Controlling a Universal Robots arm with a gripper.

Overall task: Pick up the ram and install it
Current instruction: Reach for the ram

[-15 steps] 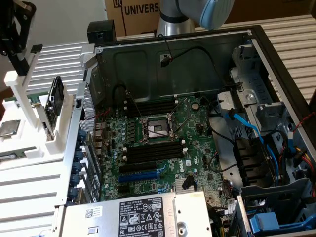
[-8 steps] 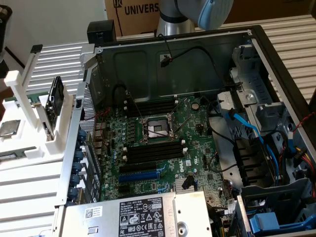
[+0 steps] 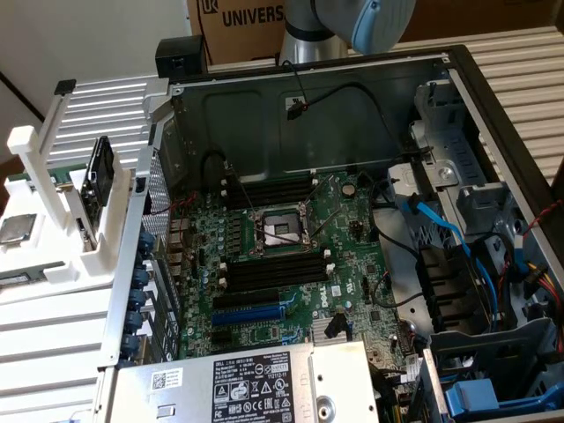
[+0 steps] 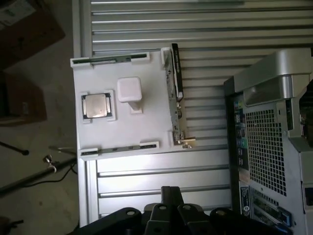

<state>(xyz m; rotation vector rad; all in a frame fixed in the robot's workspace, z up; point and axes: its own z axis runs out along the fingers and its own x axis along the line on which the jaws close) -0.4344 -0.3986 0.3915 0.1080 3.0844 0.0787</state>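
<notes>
In the wrist view, a ram stick [image 4: 110,58] lies on edge in a slot along one side of a white holder plate [image 4: 146,122]. A second stick [image 4: 120,149] sits in the slot on the opposite side. My gripper [image 4: 171,196] hangs high above the slatted table beside the plate. It is shut, with nothing between its fingers. In the exterior view, the open computer case holds the motherboard [image 3: 291,256], with long empty black memory slots [image 3: 273,269] in front of the processor socket [image 3: 280,233] and more slots [image 3: 269,189] behind it.
On the holder plate sit a square silver processor [image 4: 97,105], a white block [image 4: 129,90] and an expansion card [image 4: 175,83] standing on edge. The case's perforated rear panel [image 4: 266,142] is close to the plate. Cables and drive bays [image 3: 476,264] crowd the case at the exterior view's right. The arm's joint [image 3: 361,22] is above the case's back wall.
</notes>
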